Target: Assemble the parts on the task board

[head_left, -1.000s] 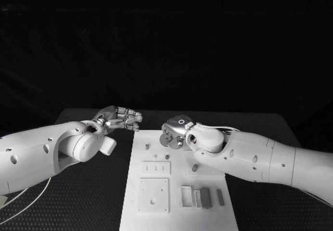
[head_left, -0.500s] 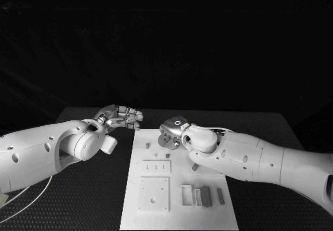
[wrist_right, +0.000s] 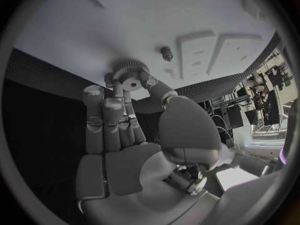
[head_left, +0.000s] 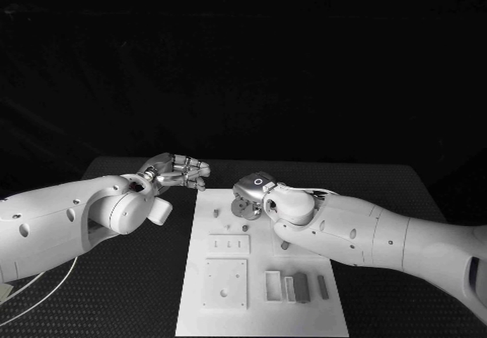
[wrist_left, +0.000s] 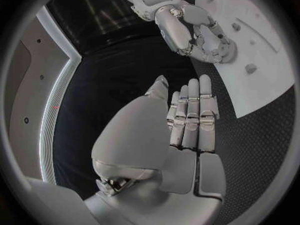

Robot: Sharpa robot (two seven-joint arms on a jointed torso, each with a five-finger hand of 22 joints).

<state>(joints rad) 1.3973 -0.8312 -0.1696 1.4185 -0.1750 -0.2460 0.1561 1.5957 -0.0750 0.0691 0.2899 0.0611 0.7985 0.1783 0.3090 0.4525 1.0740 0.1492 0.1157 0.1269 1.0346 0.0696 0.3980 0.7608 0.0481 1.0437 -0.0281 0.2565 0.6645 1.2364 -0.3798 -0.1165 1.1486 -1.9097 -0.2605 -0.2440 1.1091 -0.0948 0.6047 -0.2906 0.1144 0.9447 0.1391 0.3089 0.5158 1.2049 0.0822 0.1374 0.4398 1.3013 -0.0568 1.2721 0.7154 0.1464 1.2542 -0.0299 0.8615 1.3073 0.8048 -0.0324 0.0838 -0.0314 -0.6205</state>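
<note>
- A gear (head_left: 245,205), a small toothed round part, is being held by the right hand (head_left: 254,197) over the far end of the white task board (head_left: 305,313) in the head view; the step in hand looks like placing this gear on the board.
- The left hand (head_left: 174,171) is hovering over the black desk (head_left: 122,289) just beside the board's far left corner, holding nothing.
- In the left wrist view, the left hand (wrist_left: 187,120) is showing its fingers straight and pressed side by side, with the right hand (wrist_left: 200,32) near the board's edge beyond it.
- In the right wrist view, the right hand (wrist_right: 125,115) is pinching the gear (wrist_right: 130,74) at its fingertips (wrist_right: 145,79), close to the board (wrist_right: 187,15); whether it is touching is unclear.
- Judging from this, the next move is calling for lining the gear's centre hole over its peg and lowering it squarely.
</note>
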